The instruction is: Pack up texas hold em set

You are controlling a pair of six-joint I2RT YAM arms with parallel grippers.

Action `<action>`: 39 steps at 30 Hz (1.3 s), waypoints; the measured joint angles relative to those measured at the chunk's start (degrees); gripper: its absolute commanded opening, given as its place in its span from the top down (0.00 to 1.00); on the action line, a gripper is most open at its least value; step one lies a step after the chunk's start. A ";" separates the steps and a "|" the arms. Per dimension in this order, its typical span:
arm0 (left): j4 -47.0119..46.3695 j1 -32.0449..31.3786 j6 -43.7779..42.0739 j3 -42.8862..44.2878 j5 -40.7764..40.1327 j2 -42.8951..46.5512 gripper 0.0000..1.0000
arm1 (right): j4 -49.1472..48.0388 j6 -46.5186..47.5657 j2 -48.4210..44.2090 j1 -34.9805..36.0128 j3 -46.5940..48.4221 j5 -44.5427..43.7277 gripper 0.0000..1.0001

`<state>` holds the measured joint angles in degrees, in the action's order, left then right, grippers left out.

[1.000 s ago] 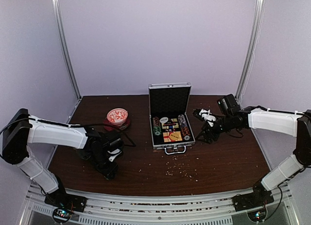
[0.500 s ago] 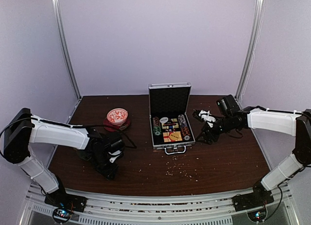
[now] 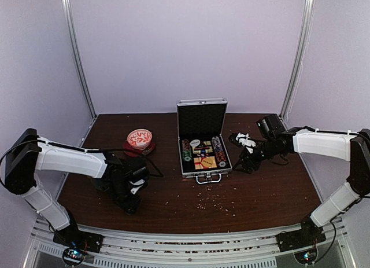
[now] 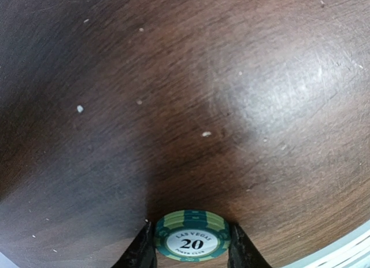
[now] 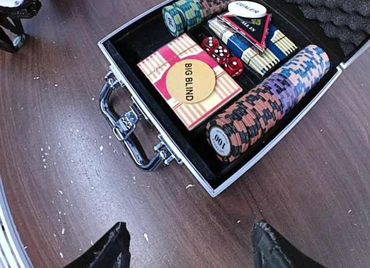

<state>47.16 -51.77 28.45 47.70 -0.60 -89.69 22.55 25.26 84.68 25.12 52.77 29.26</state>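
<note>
The silver case [image 3: 206, 173] stands open mid-table, lid up. In the right wrist view its black tray [image 5: 272, 146] holds rows of chips [image 5: 266, 103], a red-yellow card box [image 5: 167, 57] with a yellow "BIG BLIND" disc [image 5: 190, 81] on it, and small red dice [image 5: 222, 55]. My left gripper [image 3: 130, 201] is low over the table, left of and nearer than the case, shut on a small stack of green "20" chips [image 4: 192, 236]. My right gripper [image 3: 245, 162] is open and empty over the bare table just right of the case; in the right wrist view [image 5: 191, 245] it is near the case's front corner.
A red-and-white bowl on a red saucer [image 3: 139, 139] sits left of the case. The case's chrome handle [image 5: 124, 126] sticks out toward the near edge. White crumbs [image 3: 211, 201] are scattered on the dark wood in front of the case.
My right gripper has crept slightly left toward the case. My left gripper has stayed almost in place, and has just closed on the green chips.
</note>
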 measured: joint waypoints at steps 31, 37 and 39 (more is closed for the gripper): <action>-13.88 -1.92 -6.40 39.32 -9.05 -23.04 0.69 | 0.52 0.35 0.09 0.00 0.13 0.22 0.26; -16.79 -1.92 -7.28 41.22 -9.66 -27.45 0.69 | 0.85 0.55 0.09 0.00 0.13 -0.02 0.26; -17.62 -1.92 -7.56 42.01 -9.99 -28.24 0.69 | 0.92 0.72 0.09 0.00 0.13 -0.15 0.26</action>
<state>29.54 -53.69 20.88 89.71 -10.59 -117.93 23.46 25.98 84.77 25.12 52.90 29.10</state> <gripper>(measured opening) 0.372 0.736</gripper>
